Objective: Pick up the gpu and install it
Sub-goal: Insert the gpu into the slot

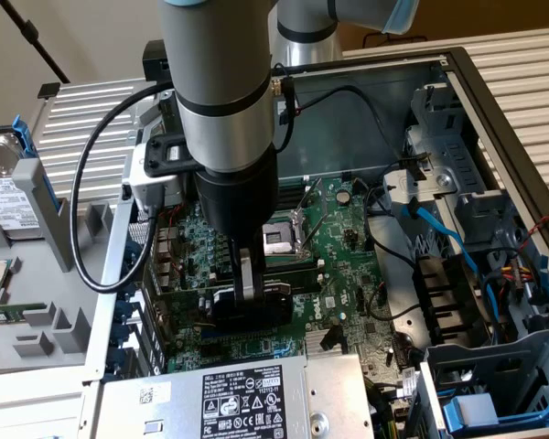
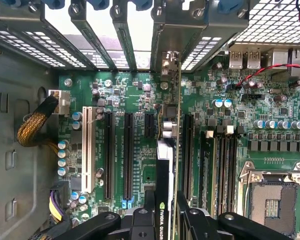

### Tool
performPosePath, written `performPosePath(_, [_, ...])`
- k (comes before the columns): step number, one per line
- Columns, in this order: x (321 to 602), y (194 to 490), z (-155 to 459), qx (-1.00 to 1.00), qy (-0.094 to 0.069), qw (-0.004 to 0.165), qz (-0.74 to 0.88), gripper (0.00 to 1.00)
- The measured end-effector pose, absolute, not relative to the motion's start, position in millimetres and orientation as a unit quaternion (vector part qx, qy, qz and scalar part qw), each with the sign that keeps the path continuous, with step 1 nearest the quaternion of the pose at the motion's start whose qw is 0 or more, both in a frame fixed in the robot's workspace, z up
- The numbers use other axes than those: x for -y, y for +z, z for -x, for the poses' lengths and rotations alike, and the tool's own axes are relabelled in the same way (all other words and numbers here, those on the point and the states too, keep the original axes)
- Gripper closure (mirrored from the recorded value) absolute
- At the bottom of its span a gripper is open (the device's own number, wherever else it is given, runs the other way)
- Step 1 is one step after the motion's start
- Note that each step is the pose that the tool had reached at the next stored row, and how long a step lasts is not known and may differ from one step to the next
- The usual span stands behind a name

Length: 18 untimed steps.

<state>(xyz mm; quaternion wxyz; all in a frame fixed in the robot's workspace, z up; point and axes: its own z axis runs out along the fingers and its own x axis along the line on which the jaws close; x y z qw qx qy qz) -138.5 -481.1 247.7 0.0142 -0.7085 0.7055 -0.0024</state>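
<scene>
Pincer point(image 2: 165, 220): reaching down into the open computer case, its black fingers point(image 2: 140, 222) closing partway on the graphics card point(image 2: 166, 165) and pinching the card's upper edge from both faces.
Graphics card: standing on edge over the green motherboard point(image 2: 140, 100), in line with the black expansion slots point(image 2: 128, 155), with its silver end bracket point(image 2: 171, 70) lying against the back wall of the case.
Long axis: running along the slots, from the pincer toward the slot covers point(image 2: 122, 30) at the rear wall; the black cooler face with its logo is turning toward the white slot point(image 2: 87, 150) side.
Open room: narrow lanes of bare board are lying on both sides of the card; memory slots point(image 2: 222, 160) and the processor socket point(image 2: 272, 200) are sitting close on one side, and a yellow braided cable point(image 2: 32, 125) is well apart on the other.
Edges: in the exterior view the arm point(image 1: 224, 110) is filling the middle of the case opening, with the power supply point(image 1: 238, 402) at the near rim, the drive cage point(image 1: 494, 366) on the exterior view's right and a grey side wall point(image 1: 110, 274) at the case's far side.
Surroundings: the case is lying on a bench point(image 1: 522, 82) with ribbed grey panels; a hard drive point(image 1: 5, 201) is resting outside the case at the exterior view's left.
</scene>
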Motion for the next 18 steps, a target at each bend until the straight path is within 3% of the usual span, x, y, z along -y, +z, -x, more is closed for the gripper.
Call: performPosePath(18, [481.1,247.0,138.4,-0.706,-0.002,0.014,0.709,0.73])
